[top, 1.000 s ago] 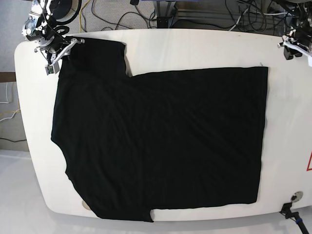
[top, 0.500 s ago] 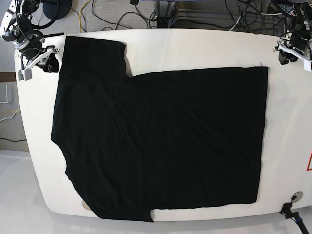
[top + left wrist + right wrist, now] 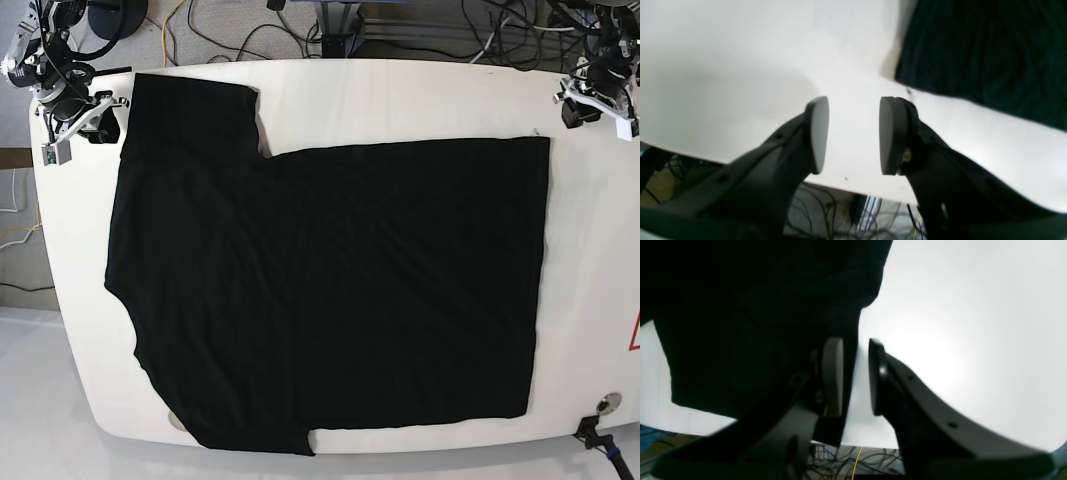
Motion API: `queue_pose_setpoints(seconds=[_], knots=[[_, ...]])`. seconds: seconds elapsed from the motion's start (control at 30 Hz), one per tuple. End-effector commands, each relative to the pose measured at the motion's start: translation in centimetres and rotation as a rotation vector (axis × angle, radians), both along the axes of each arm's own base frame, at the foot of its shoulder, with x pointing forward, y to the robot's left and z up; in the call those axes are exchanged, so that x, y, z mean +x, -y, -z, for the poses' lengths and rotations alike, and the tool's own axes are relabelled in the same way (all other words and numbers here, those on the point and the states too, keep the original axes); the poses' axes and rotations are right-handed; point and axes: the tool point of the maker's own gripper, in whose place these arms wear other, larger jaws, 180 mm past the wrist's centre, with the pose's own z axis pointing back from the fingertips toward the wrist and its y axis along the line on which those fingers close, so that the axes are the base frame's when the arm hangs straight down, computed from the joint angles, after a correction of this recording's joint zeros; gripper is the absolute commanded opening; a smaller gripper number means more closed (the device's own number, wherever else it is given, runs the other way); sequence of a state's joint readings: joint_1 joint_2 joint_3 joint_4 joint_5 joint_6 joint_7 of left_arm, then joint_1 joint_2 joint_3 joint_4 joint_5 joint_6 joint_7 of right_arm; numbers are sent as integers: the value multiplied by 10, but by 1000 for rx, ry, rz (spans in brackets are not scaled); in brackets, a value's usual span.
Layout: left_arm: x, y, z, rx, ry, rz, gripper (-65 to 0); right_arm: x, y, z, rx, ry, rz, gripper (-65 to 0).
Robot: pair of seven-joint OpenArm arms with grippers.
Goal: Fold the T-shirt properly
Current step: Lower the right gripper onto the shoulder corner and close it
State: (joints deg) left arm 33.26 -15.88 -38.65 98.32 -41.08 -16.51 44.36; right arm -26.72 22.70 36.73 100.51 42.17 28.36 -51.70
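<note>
The base view alone shows the whole shirt (image 3: pixel 330 290): it lies flat and black on the white table (image 3: pixel 400 100), covering most of the top, one sleeve reaching to the far left corner and the lower left part running down to the near rim, with a straight edge on the view's right. No print shows on the upper face. In this view the right gripper (image 3: pixel 82 118) sits at the far left corner just beside the sleeve, and the left gripper (image 3: pixel 592 105) at the far right corner, well apart from the cloth; both are too small here to judge their jaws. The left wrist view supplies that: the left gripper (image 3: pixel 852 135) has its jaws clearly apart with only bare table between them, the shirt (image 3: pixel 983 53) off to the upper right and the table rim with cables (image 3: pixel 826 213) just below. The right wrist view shows the right gripper (image 3: pixel 855 378) with a narrow gap between its jaws, nothing clamped, one pad over the sleeve edge of the shirt (image 3: pixel 756 323). Open table runs along the far side, down the right strip, and in a thin band on the left.
</note>
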Motion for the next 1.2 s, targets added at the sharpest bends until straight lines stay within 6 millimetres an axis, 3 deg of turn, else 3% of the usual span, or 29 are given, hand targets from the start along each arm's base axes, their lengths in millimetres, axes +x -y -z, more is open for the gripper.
queue_pose_setpoints(seconds=[0.0,0.33,0.7,1.0,1.17], knots=[[7,-3,-10,19,32,6,-426,6,4,-10,-16,28,-8,-517],[7,-4,-6,15,27,-4,-426,-6,12,15,23,-33,48,-517],[5,-4,-3,10,15,-9,-427,-5,12,15,29,-28,53,-516],[10,8,-4,5,32,65,-426,0,11,13,30,-11,52,-519],[11,6,-4,13,33,64,-427,8,-2,18,54,-10,31,-518]])
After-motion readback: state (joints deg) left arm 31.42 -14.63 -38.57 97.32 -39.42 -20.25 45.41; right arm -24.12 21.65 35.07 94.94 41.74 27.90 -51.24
